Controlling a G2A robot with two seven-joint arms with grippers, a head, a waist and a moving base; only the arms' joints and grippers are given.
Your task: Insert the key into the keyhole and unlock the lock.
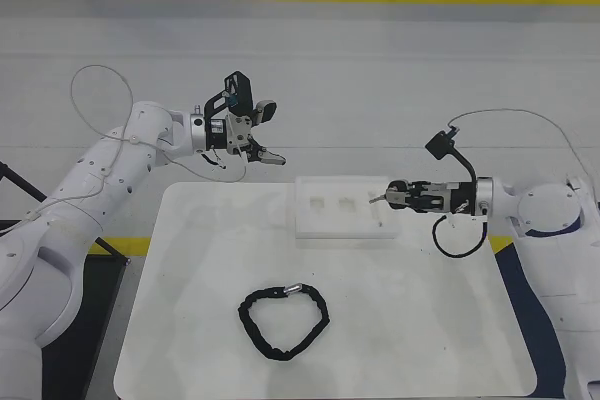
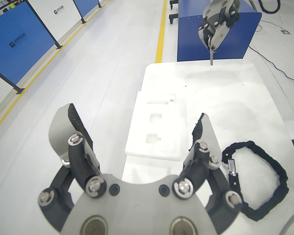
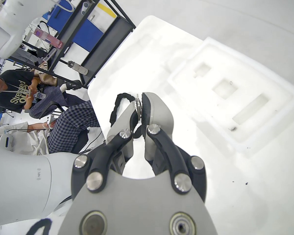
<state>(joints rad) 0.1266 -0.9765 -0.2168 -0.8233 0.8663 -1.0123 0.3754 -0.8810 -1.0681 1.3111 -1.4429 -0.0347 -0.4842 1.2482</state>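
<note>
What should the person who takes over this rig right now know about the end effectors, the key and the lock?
Right end effector: shut on the key, above the foam tray.
Left end effector: open, empty, raised near the table's far left corner.
Chain lock: closed loop flat on the table, nothing holding it.
Done: key in grasp. Left: insert it in the chain lock, turn, unlock.

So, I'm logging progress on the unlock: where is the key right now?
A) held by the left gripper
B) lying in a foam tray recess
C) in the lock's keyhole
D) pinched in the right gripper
D: the right gripper is shut on the key in the air, while the chain lock lies apart from it on the table.
</note>
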